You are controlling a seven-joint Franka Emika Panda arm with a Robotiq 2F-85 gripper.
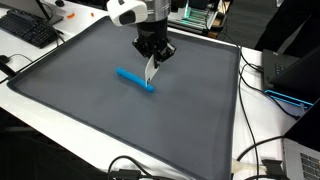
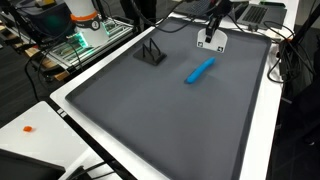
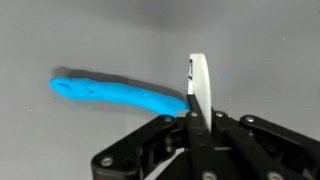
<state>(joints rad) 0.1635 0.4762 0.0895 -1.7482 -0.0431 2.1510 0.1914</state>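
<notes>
The white blade [image 3: 198, 82] is pinched in the hand [image 3: 197, 128], its jaws closed tight on it. The blade stands at one end of the blue stick [image 3: 120, 93] lying on the worktop [image 1: 80, 110].

The blue stick [image 3: 115, 93] looks like creased modelling clay, the white strip [image 3: 198, 80] smooth plastic, the grey mat [image 1: 80, 112] matt, cloth-like.

Lighting is even and diffuse, from overhead. In both exterior views the mat [image 1: 90, 95] reads a uniform mid-grey and shadows are faint. A cyan glow [image 1: 285, 98] sits at 3 o'clock in one and a green glow [image 2: 78, 42] at 10 o'clock in the other. In the wrist view the gripper [image 3: 196, 112] at 6 o'clock is dark and soft, and the marker [image 3: 115, 93] is slightly blurred.
</notes>
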